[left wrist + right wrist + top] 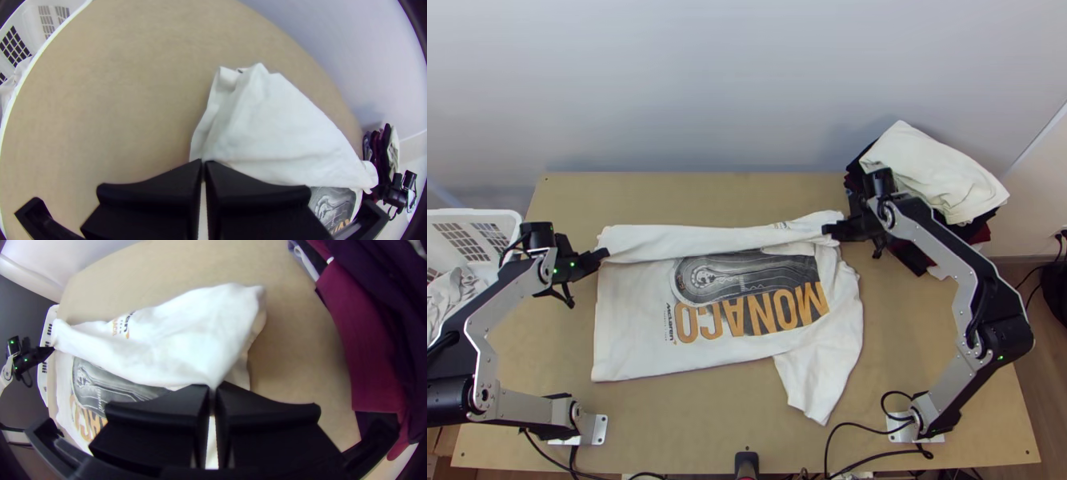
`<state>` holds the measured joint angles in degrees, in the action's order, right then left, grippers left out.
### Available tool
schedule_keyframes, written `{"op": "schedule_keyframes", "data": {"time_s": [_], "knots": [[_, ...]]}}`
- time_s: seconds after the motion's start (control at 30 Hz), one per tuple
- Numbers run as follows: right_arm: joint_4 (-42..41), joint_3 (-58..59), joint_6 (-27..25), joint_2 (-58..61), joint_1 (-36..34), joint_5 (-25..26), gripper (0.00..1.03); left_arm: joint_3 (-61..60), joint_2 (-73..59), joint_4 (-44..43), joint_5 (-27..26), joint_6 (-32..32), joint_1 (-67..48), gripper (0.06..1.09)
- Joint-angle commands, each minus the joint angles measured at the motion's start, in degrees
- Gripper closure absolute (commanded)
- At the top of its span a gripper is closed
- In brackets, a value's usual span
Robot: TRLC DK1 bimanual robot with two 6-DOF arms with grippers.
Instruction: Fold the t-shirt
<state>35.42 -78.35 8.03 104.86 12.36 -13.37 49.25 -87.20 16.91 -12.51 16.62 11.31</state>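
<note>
T-shirt: soft, matt cloth, lightly creased. Worktop: smooth, matt light wood. Basket, left: smooth white plastic. Clothes pile, far right: matt cloth. Arm links: smooth metal, dull silver finish. Left gripper and right gripper: jaws smooth, matt black. Wall, far side: smooth, faint sheen.

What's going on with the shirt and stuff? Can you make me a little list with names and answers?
t-shirt: white, picture side up, partly folded
fold: far strip over part of the picture
left gripper: fingers shut on the strip's left end
right gripper: fingers shut on its right end
table: light wood
basket: white, left side
clothes pile: far right
</note>
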Motion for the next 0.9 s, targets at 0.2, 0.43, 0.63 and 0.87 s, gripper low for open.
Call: {"op": "schedule_keyframes", "data": {"time_s": [0.2,0.43,0.63,0.87], "knots": [[-5.54,8.12,-0.47,-2.11,0.82,3.43,1.0,-6.98,1.15,-1.96,-0.06,-1.24,0.55,1.05],[-7.21,10.58,-0.03,-6.16,1.18,5.63,0.62,-9.26,5.46,-3.2,-0.06,-3.35,0.64,0.87],[-7.38,14.27,1.9,-14.77,1.18,6.25,0.29,-12.16,15.74,-1.09,-0.85,-3.97,2.14,0.53],[-4.66,19.2,5.59,-28.39,1.53,6.33,0.15,-11.64,22.69,4.36,-5.5,-5.81,7.67,0.53]]}}
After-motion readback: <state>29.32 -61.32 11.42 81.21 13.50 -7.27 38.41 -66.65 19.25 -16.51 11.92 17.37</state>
